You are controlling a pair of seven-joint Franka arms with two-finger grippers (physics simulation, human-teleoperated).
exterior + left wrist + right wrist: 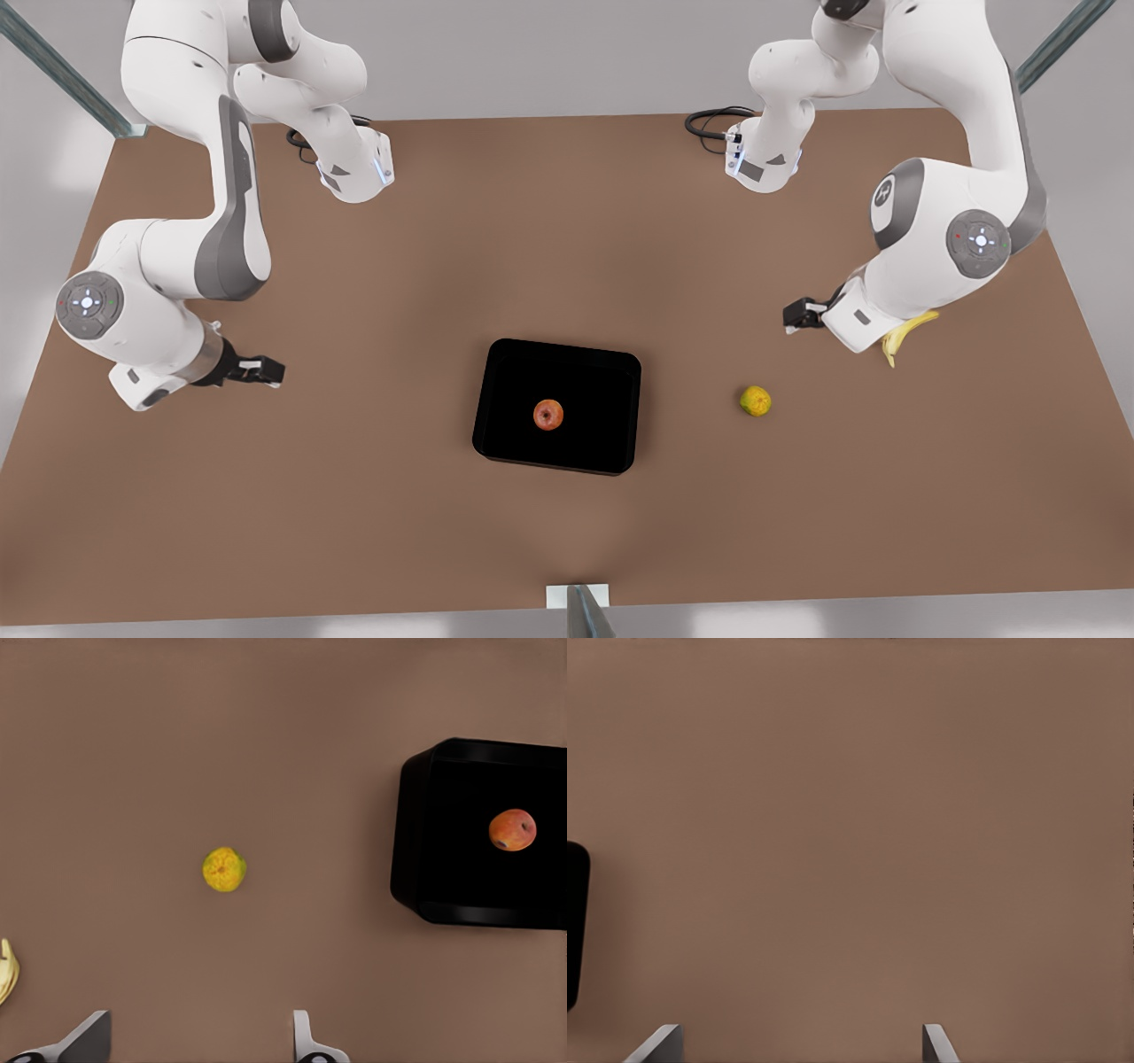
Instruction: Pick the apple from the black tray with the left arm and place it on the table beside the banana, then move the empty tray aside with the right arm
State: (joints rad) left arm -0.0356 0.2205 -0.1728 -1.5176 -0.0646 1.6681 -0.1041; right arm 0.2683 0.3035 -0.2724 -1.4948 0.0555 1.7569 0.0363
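Now, left gripper (791, 316): open, empty, near the curved yellow banana (902, 336).
Right gripper (273, 370): open, empty, waiting.
Small red-orange apple (548, 414): inside the glossy black tray (506, 425), between both grippers on the brown tabletop (532, 230).

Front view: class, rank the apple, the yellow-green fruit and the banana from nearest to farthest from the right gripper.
1. apple, in the black tray, nearest the right gripper.
2. yellow-green fruit, beyond the tray, towards the front view's right.
3. banana, farthest, beside the left gripper.
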